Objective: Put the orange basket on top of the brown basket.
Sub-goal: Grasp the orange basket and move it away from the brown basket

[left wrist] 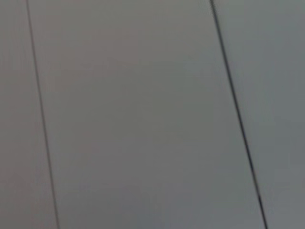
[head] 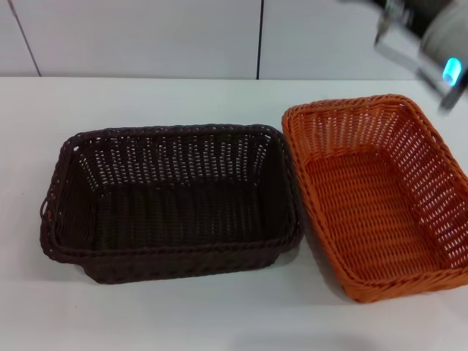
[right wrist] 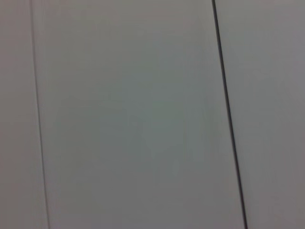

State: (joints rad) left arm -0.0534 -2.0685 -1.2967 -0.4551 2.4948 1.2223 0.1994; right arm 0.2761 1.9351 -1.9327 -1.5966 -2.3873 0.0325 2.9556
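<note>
1. Pale wall panels with dark seams stood behind a white worktop point(head: 183, 314), and both wrist views showed nothing but those panels.
2. The orange basket point(head: 380, 197) sat upright toward the right edge of the worktop, its near right corner running out of view, with its long side just beside the brown basket point(head: 172, 201), possibly touching at the rims.
3. The brown basket lay near the middle of the worktop, open side up and empty.
4. By its open weave, the orange basket looked light and fairly stiff, with some give in the sloping walls; the braided rim seemed the firmest hold, likely at the middle of a long side or at both short ends.
5. No brand, label or writing could be read on either basket.
6. The right claw point(head: 420, 40) hung blurred above the far right corner; whether its fingers were apart could not be told.
7. The left claw was not in sight.
</note>
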